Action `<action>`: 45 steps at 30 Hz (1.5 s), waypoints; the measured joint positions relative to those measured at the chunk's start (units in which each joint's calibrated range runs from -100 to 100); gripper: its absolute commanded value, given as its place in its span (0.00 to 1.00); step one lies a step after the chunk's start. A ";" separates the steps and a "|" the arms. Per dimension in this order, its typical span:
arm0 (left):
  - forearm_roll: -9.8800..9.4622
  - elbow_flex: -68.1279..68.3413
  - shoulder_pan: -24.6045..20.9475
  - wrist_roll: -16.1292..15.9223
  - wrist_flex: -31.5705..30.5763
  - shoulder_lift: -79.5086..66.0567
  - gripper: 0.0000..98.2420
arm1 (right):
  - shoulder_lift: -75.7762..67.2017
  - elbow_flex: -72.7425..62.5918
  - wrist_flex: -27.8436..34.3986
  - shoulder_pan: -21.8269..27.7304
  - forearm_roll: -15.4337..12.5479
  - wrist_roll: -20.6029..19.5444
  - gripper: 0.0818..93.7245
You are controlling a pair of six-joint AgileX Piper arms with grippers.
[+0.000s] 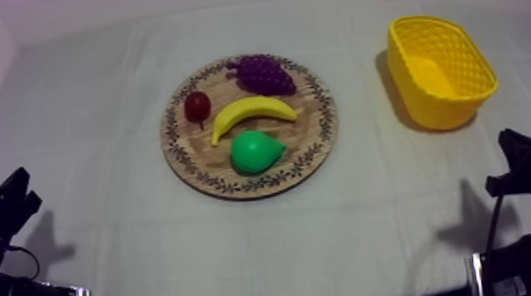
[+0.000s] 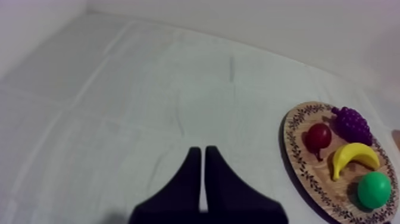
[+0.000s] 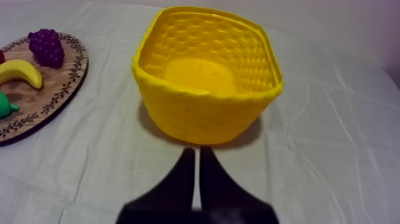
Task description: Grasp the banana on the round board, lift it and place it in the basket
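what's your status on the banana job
Left gripper shut, right gripper shut, both low at sides. Banana on wooden board, untouched. Pear and grapes close beside it; yellow basket unobstructed.

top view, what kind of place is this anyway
Probably a robot practice bench, not a kitchen: a table under grey-white cloth, a yellow toy banana on a round wooden board with a patterned rim, a yellow lattice basket, left gripper and right gripper at rest.

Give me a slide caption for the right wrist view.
Right gripper, shut and empty, faces the empty yellow basket; banana lies on the wooden board beside grapes.
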 measured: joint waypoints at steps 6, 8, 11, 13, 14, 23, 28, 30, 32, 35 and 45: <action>0.00 0.00 0.00 0.00 0.00 0.00 0.00 | 0.00 0.00 0.00 0.00 0.00 0.00 0.00; 0.00 0.00 0.00 0.00 0.00 0.00 0.00 | 0.00 0.00 0.00 0.00 0.00 0.00 0.00; 0.00 0.00 0.00 0.00 0.00 0.00 0.00 | 0.00 0.00 0.00 0.00 0.00 0.00 0.00; 0.00 0.00 0.00 0.00 0.00 0.00 0.00 | 0.00 0.00 0.00 0.00 0.00 0.00 0.00; 0.00 0.00 0.00 0.00 0.00 0.00 0.00 | 0.00 0.00 0.00 0.00 0.00 0.00 0.00; 0.00 0.00 0.00 0.00 0.00 0.00 0.00 | 0.00 0.00 0.00 0.00 0.00 1.22 0.00; 0.00 0.00 0.00 0.00 0.00 0.00 0.00 | 0.00 0.00 0.00 0.00 0.00 0.03 0.00; 0.00 0.00 0.00 0.00 0.00 0.00 0.00 | 0.00 0.00 0.00 0.00 0.00 -0.34 0.00; 0.00 0.00 0.00 0.00 0.00 0.00 0.00 | 0.00 0.00 0.00 0.00 0.00 -0.47 0.00; 0.00 0.00 0.00 0.00 0.00 0.00 0.00 | 0.00 0.00 0.00 0.00 0.00 -0.37 0.00; 0.00 0.00 0.00 0.00 0.00 0.00 0.00 | 4.11 -3.05 -2.85 -1.84 1.34 0.19 0.00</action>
